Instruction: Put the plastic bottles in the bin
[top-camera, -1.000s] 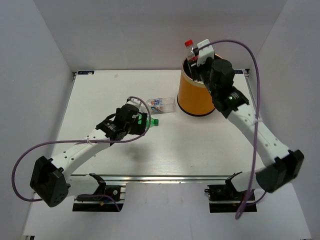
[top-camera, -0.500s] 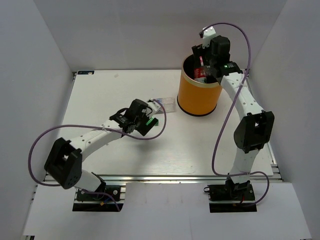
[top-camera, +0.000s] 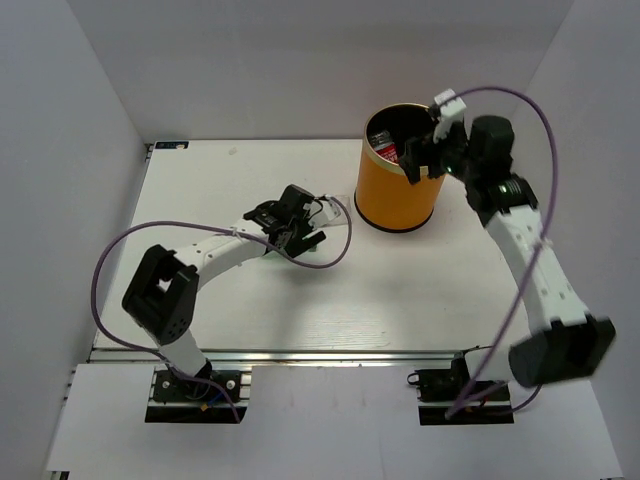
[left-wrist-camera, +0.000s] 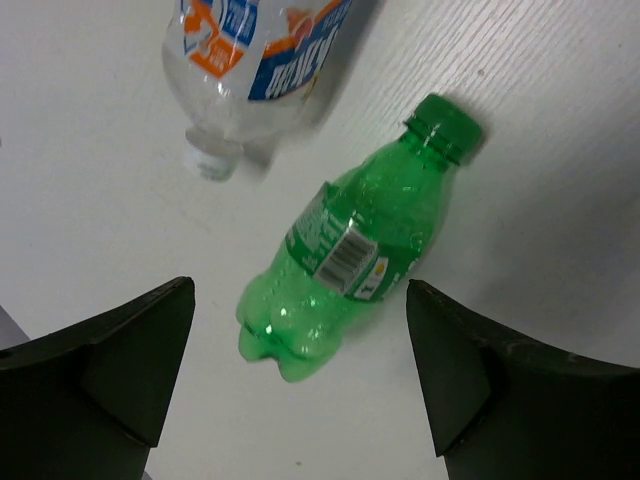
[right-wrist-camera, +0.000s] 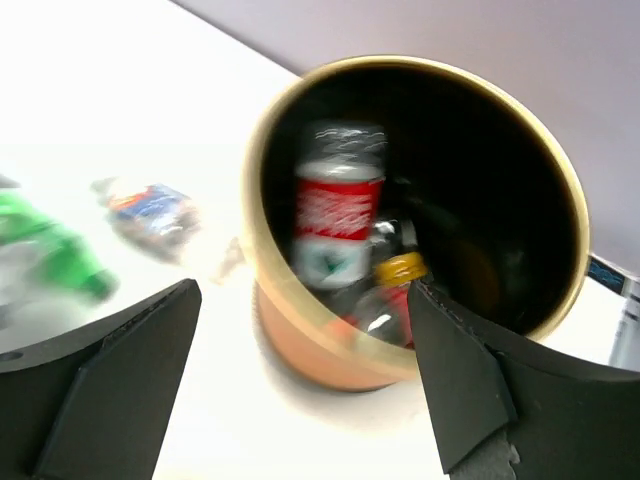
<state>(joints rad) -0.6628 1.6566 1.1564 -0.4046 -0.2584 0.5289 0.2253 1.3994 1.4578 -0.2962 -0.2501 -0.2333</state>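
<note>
The left gripper (left-wrist-camera: 300, 372) hovers wide open and empty over the green bottle (left-wrist-camera: 355, 265), which lies on its side on the table (left-wrist-camera: 560, 200) beside a clear orange-and-blue-labelled bottle (left-wrist-camera: 262, 55). It looks empty, so probably light, thin-walled and slippery. The labelled waist suits a grip best. The right gripper (right-wrist-camera: 295, 385), open and empty, hangs above the bin (right-wrist-camera: 252, 215).

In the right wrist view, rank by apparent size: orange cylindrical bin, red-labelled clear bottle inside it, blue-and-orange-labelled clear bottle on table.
1. Orange cylindrical bin
2. Red-labelled clear bottle
3. Blue-and-orange-labelled clear bottle; blurred, farther; bottles' order unsure.
</note>
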